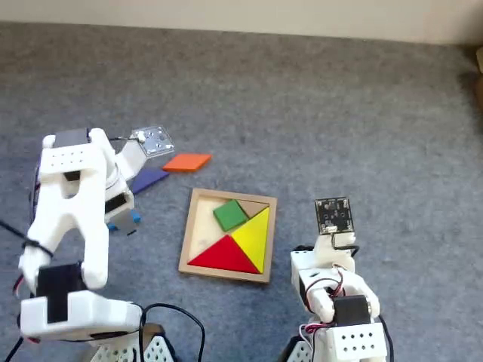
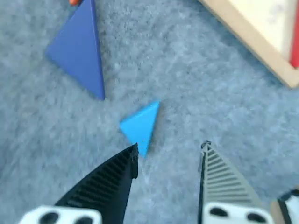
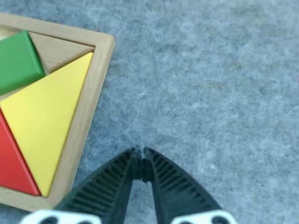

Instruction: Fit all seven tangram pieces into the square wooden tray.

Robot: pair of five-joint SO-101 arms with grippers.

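Observation:
The square wooden tray [image 1: 189, 240] lies in the middle of the grey carpet. In it sit a green square [image 1: 230, 214], a yellow triangle [image 1: 253, 234], a red triangle [image 1: 225, 255] and a tan triangle [image 3: 58, 49]. My left gripper [image 2: 170, 147] is open just above the carpet, its black fingertips above and short of the small light blue triangle [image 2: 140, 125]. A dark blue triangle [image 2: 79, 49] lies just beyond it. An orange parallelogram [image 1: 186, 162] rests farther back. My right gripper [image 3: 141, 153] is shut on nothing, beside the tray's right rim [image 3: 88, 102].
The left arm [image 1: 72, 204] stands tall over the carpet left of the tray and hides part of the light blue piece in the high view. The right arm [image 1: 336, 294] sits low at the front right. Bare carpet stretches behind and to the right.

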